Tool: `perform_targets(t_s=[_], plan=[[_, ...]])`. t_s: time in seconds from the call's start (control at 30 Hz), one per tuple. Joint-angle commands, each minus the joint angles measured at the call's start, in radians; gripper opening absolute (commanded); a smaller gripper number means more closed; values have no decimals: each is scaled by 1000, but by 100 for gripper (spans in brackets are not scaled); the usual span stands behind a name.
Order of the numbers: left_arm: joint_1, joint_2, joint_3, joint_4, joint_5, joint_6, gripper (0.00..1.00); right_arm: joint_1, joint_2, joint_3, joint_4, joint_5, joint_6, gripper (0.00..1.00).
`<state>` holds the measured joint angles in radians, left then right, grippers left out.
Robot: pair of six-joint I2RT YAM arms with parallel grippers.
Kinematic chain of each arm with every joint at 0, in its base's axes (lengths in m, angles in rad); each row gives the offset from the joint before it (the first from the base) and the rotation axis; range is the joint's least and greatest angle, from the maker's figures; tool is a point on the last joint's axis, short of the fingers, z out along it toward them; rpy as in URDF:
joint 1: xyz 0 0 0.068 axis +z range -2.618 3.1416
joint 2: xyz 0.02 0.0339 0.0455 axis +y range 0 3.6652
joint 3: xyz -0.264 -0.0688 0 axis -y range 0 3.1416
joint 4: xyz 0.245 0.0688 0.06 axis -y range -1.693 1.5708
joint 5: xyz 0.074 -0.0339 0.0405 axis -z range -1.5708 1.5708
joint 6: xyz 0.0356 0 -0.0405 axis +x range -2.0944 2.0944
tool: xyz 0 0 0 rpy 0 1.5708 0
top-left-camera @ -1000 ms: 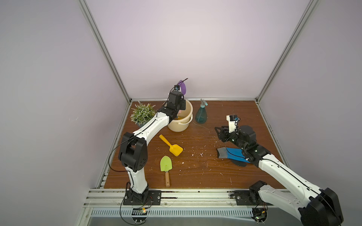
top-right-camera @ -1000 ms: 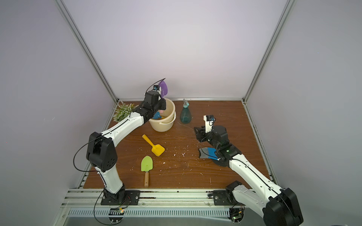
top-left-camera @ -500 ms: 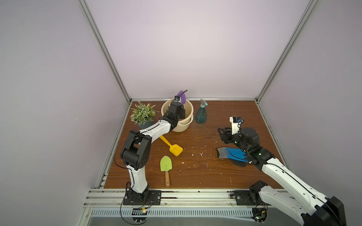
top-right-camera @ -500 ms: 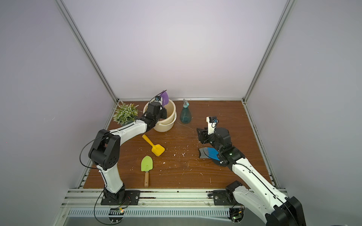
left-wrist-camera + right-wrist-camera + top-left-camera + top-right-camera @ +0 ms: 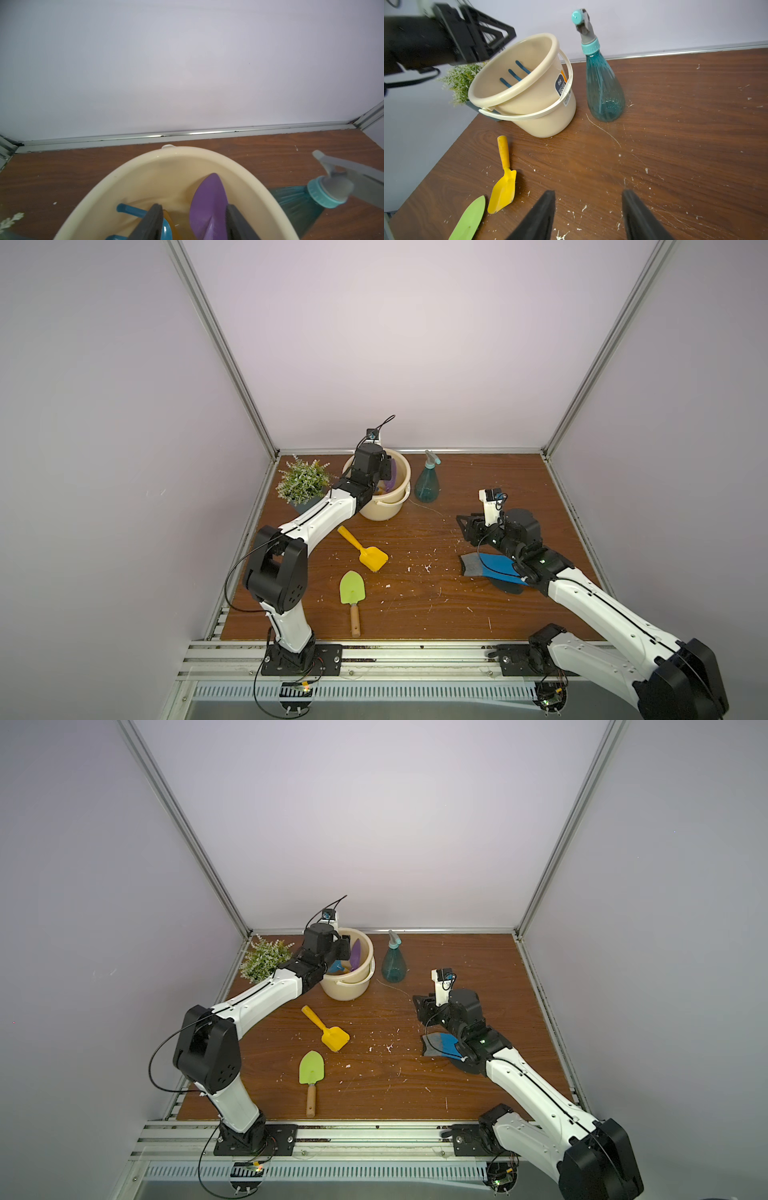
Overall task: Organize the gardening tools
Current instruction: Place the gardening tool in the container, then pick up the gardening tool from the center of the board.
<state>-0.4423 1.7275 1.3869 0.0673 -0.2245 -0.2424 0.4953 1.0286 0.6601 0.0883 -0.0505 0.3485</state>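
Purple trowel (image 5: 209,207) stood in bucket (image 5: 145,164) beside blue fork (image 5: 128,208) | left gripper (image 5: 193,207) straddled its blade, jaws apart, gripping nothing | right gripper (image 5: 588,192) spread, empty, above surface (image 5: 436,614) | step: drop-off apparently finished | next: lift clear, fetch yellow scoop (image 5: 368,556) or green trowel (image 5: 352,589)

Both of your arms are extended, jaws apart on each.

Your left arm (image 5: 320,516) rises from its base, folds at the elbow and runs its forearm out toward the rear. The left gripper (image 5: 193,205) at its end points rearward with its jaws standing parted (the left wrist view shows the gap best). Your right arm (image 5: 602,610) stretches forward and inward, held low. The right gripper (image 5: 588,192) faces the middle of the workspace, with its fingers (image 5: 542,212) spread well apart.
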Motion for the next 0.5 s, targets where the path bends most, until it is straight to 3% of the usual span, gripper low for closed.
perform_targets(t_s=[0.0,0.47], plan=[[5,-97,4,-110,14,-2,54,2,37,51,76,-51,2,58],[-32,-452,-326,-333,-20,-185,61,37,214,128,146,-138,-7,58]])
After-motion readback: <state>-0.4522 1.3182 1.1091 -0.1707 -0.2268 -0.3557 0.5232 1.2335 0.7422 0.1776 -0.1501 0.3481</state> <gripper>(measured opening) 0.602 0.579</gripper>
